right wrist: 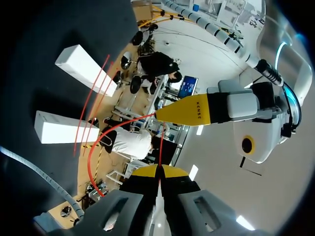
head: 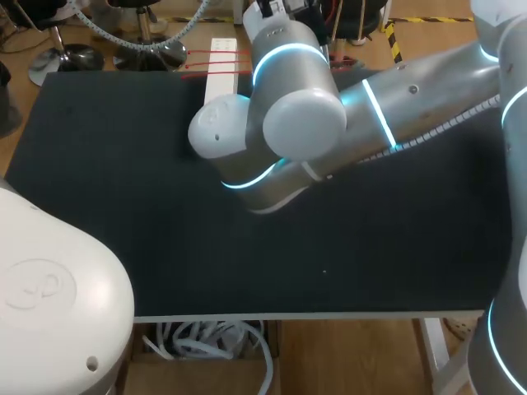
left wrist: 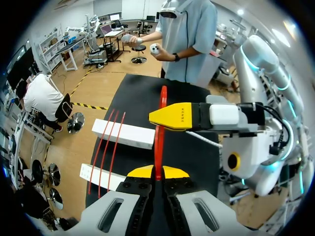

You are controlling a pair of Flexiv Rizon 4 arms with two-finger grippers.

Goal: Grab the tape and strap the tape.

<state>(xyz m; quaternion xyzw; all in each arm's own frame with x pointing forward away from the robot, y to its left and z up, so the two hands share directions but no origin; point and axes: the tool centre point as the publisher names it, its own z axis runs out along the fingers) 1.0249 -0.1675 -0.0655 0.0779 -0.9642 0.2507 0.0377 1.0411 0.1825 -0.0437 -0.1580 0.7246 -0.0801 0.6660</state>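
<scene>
A red tape (left wrist: 158,140) runs straight up from my left gripper (left wrist: 158,173), whose yellow tips are shut on it. Just ahead, my right gripper (left wrist: 172,117) comes in from the side, its yellow fingers closed at the same tape. In the right wrist view my right gripper (right wrist: 158,169) is shut on the thin red tape (right wrist: 161,145), which loops away as a red curve beside it. There my left gripper (right wrist: 184,110) meets the tape ahead. In the head view my right arm (head: 305,123) hides both grippers and the held tape.
Two white bars (left wrist: 123,133) (left wrist: 101,177) lie at the black table's (head: 123,206) far edge, with three red strips (left wrist: 110,147) stretched across them. The head view shows one bar (head: 222,70) beside my right arm. My left arm's white body (head: 49,296) fills the near left corner.
</scene>
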